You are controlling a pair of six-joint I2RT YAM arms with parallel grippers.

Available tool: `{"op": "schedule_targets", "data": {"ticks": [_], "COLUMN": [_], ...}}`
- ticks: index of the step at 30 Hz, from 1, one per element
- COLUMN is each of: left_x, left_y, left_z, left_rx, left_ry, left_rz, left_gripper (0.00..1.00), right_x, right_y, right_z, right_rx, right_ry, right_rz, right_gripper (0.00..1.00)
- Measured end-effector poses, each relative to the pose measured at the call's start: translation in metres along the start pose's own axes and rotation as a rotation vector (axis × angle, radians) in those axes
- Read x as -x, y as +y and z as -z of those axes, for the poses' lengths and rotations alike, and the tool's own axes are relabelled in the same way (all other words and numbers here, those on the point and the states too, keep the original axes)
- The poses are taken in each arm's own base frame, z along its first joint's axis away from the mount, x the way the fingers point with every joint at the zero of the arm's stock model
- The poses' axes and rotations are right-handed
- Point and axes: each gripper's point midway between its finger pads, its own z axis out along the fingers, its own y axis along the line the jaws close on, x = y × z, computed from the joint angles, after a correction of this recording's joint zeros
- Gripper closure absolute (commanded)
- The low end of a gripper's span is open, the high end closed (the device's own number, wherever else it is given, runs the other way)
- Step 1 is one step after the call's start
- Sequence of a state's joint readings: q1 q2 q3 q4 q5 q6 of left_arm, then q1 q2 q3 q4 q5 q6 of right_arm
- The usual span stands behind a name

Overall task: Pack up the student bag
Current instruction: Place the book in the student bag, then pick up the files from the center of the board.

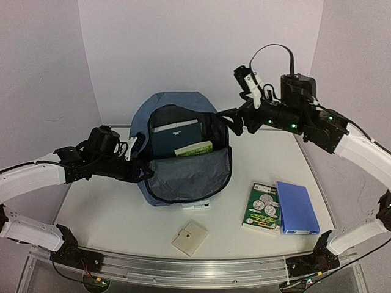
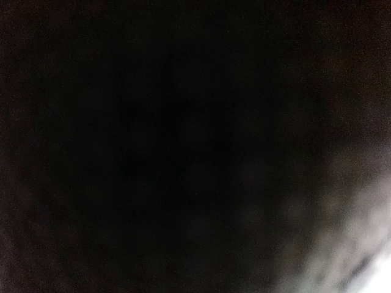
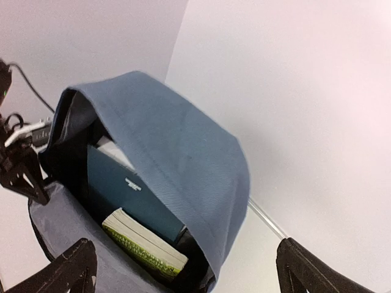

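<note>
The student bag (image 1: 183, 110), slate-blue with grey lining, stands open in the middle of the table. Inside it are a dark teal book (image 1: 174, 139) and a green-spined book (image 1: 194, 149); both also show in the right wrist view, the teal book (image 3: 131, 189) and the green-spined book (image 3: 143, 244). My left gripper (image 1: 139, 162) is at the bag's left rim; its wrist view is black, so its jaws do not show. My right gripper (image 1: 235, 120) hovers at the bag's upper right, open and empty, fingers (image 3: 70, 271) wide apart with nothing between them.
On the table to the right lie a green-covered book (image 1: 261, 206) and a blue flat case (image 1: 297, 207). A beige square pad (image 1: 190, 238) lies near the front. A small white object (image 1: 197, 206) pokes out under the bag's front. Walls close in behind and at both sides.
</note>
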State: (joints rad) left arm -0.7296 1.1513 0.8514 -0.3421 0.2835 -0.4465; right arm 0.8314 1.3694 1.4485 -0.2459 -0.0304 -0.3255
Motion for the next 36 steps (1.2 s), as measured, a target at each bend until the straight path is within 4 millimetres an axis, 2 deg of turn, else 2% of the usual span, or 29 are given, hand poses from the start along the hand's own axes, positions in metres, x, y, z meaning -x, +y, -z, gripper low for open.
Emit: {"op": "schedule_targets", "data": {"ticks": [3, 6, 9, 14, 17, 20, 26, 30, 36], "left_x": [0.000, 0.000, 0.000, 0.000, 0.000, 0.000, 0.001, -0.001, -0.002], "left_y": [0.000, 0.000, 0.000, 0.000, 0.000, 0.000, -0.001, 0.000, -0.001], "left_z": [-0.001, -0.001, -0.001, 0.000, 0.000, 0.000, 0.002, 0.001, 0.001], "left_rx": [0.001, 0.001, 0.000, 0.000, 0.000, -0.001, -0.004, -0.005, -0.013], "left_ry": [0.001, 0.000, 0.000, -0.001, -0.001, -0.002, -0.006, -0.006, -0.003], "left_rz": [0.002, 0.006, 0.008, 0.011, 0.016, 0.018, 0.020, 0.020, 0.019], "left_gripper": [1.00, 1.00, 1.00, 1.00, 1.00, 1.00, 1.00, 1.00, 1.00], "right_x": [-0.006, -0.037, -0.088, -0.203, -0.253, -0.285, -0.354, -0.387, -0.421], "right_y": [-0.021, -0.042, -0.060, -0.086, -0.087, -0.082, -0.071, -0.071, -0.076], "right_z": [0.025, 0.038, 0.045, 0.061, 0.075, 0.078, 0.077, 0.078, 0.071], "right_rx": [-0.123, -0.264, -0.392, -0.619, -0.739, -0.816, -0.931, -1.008, -1.084], "right_ry": [-0.004, 0.048, 0.137, 0.343, 0.455, 0.540, 0.734, 0.823, 0.918], "right_rz": [-0.122, -0.261, -0.395, -0.634, -0.710, -0.744, -0.753, -0.731, -0.702], "right_gripper": [0.02, 0.02, 0.02, 0.07, 0.08, 0.06, 0.15, 0.20, 0.26]}}
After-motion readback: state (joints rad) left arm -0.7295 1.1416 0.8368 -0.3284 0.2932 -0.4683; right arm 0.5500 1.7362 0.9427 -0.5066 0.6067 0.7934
